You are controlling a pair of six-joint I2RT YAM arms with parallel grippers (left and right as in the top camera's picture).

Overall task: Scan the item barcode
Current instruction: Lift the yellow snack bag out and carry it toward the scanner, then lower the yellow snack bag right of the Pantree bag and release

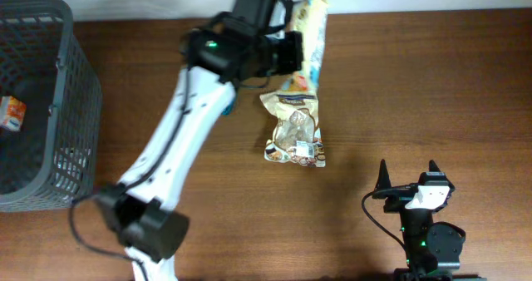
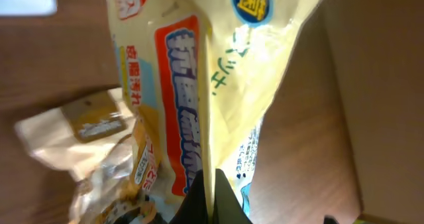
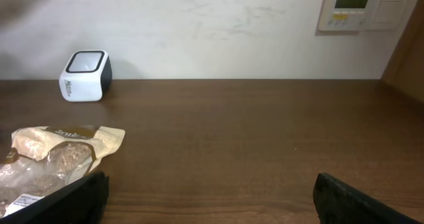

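We see the yellow detergent refill packet (image 1: pixel 309 22) up at the desk's far edge, its long axis running far to near and its top end pointing at the wall. The left pincer (image 2: pixel 211 199) is clamped shut on the packet's edge, and the packet stretches out beyond the fingertips. The right pincer (image 1: pixel 407 175) gapes wide and empty by the near right corner.

Your left gripper (image 2: pixel 211 201) pinches the lower edge of a yellow detergent refill packet (image 2: pixel 218 85) with a red label, which fills most of the view. To its left, a tan-and-clear bag (image 2: pixel 99 144) lies on the brown table (image 2: pixel 298 151).
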